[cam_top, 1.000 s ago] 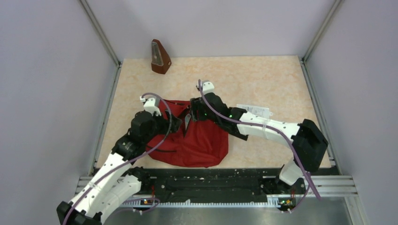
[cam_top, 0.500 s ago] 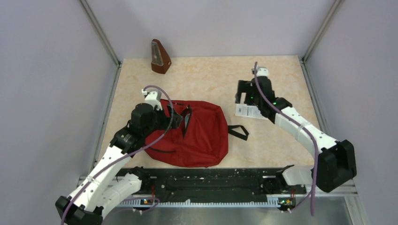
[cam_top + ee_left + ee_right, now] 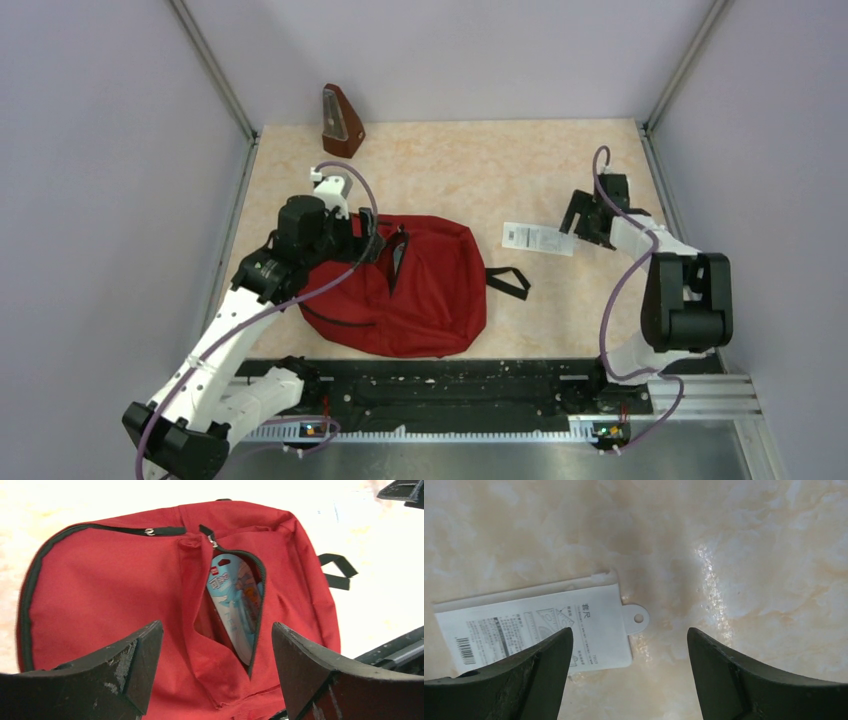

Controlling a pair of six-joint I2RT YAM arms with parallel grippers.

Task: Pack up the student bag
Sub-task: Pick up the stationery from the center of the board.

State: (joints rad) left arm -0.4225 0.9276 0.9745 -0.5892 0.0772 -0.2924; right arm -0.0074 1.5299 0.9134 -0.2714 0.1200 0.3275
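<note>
The student bag (image 3: 430, 295) lies flat at the front left of the table, dark red with black trim. Its front pocket zipper (image 3: 257, 610) gapes, and a light blue packet (image 3: 232, 597) shows inside. My left gripper (image 3: 372, 240) hovers open over the bag's left part, its jaws (image 3: 216, 630) wide apart with the open pocket showing between them. Off to the right, a white ruler package (image 3: 538, 237) lies flat on the table. My right gripper (image 3: 580, 220) is open just above its right end, the hang tab (image 3: 636, 617) showing between the fingers (image 3: 629, 635).
A black strap (image 3: 508, 282) trails from the bag's right side. A brown metronome (image 3: 341, 123) stands at the far left corner. Grey walls enclose the table on three sides, and a black rail (image 3: 450, 395) runs along the near edge.
My right arm left the bag's pocket and swung right, ending open over the white package's right end. My left gripper drew back slightly from the pocket and opened a little wider.
</note>
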